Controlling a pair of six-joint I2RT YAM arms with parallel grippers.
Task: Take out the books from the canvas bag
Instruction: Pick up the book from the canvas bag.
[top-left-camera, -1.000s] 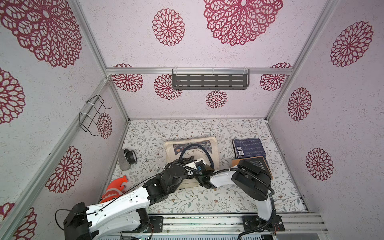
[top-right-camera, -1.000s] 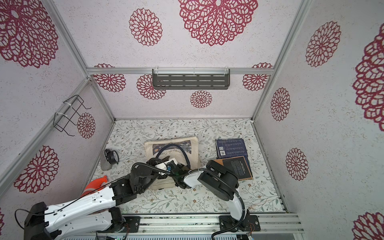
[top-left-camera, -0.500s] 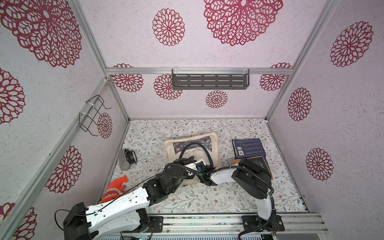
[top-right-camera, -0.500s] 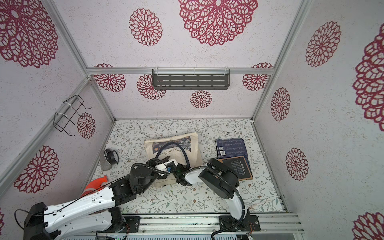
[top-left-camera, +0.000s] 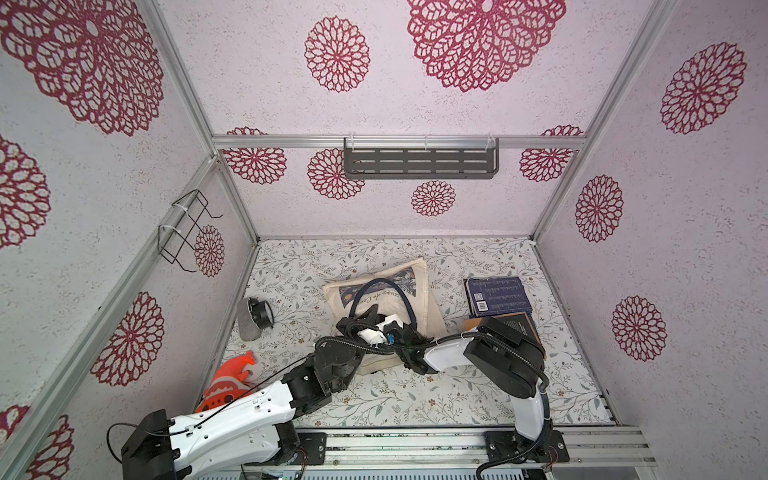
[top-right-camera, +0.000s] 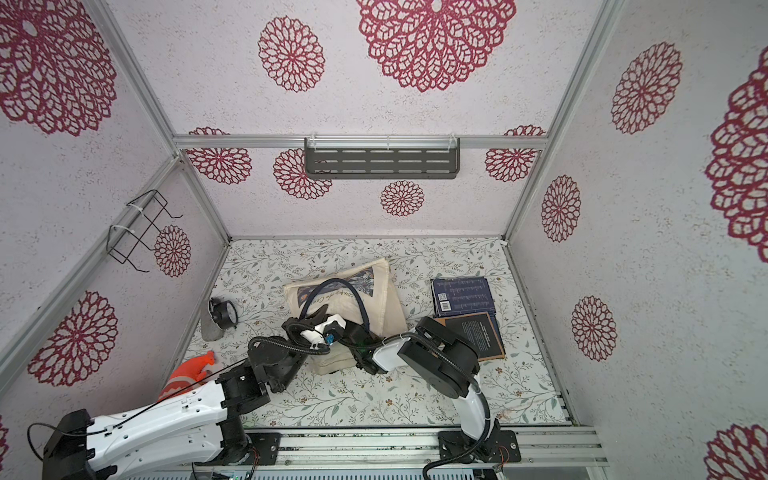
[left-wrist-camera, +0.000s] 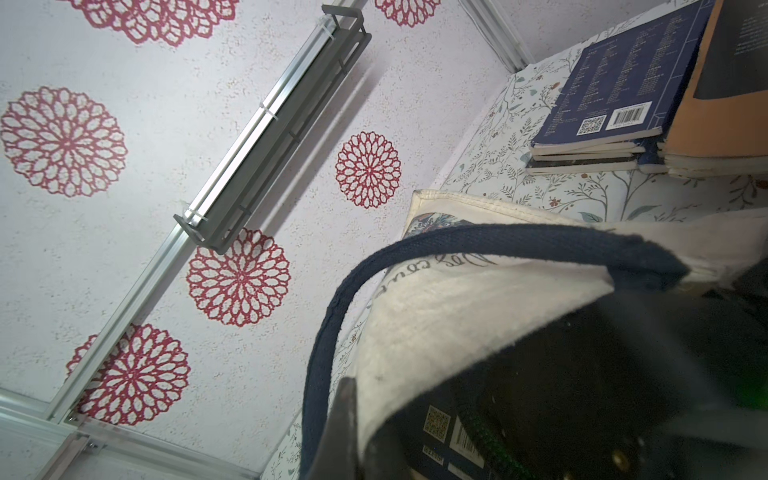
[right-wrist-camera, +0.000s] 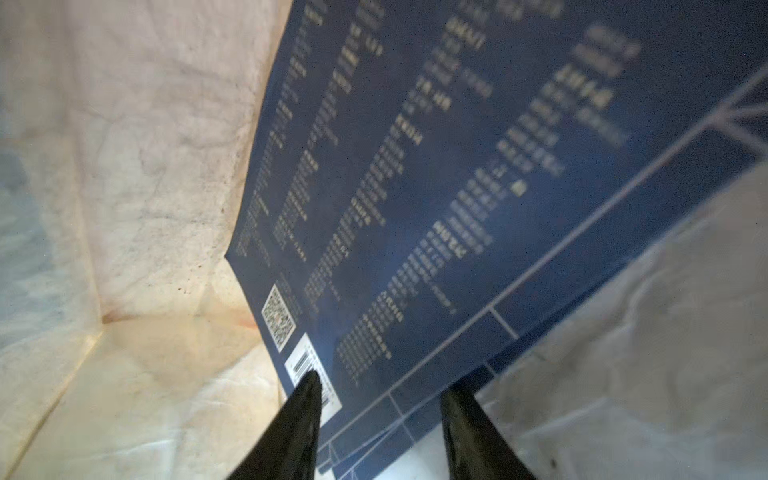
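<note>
The cream canvas bag (top-left-camera: 419, 291) (top-right-camera: 386, 299) lies mid-table, its navy handle arched up. My left gripper (top-left-camera: 370, 312) (left-wrist-camera: 361, 415) is shut on the upper rim of the bag's mouth and holds it up. My right gripper (right-wrist-camera: 382, 380) is inside the bag, out of sight in both top views. It is open, its fingertips (right-wrist-camera: 309, 399) over the near end of a dark-blue book (right-wrist-camera: 457, 187) by the barcode. That book (left-wrist-camera: 440, 432) shows in the mouth. More books lie outside to the right: a blue stack (top-left-camera: 498, 295) (left-wrist-camera: 602, 91) and an orange-covered one (top-left-camera: 515, 328).
A grey roll with a black part (top-left-camera: 253, 320) lies near the left wall, and an orange toy (top-left-camera: 228, 382) sits at the front left. A wire basket (top-left-camera: 187, 228) hangs on the left wall and a grey shelf (top-left-camera: 419, 162) on the back wall.
The bag has swung and tilted, its far right corner now pointing toward the back wall. Both arms have stayed at its mouth, with the left still gripping the rim.
</note>
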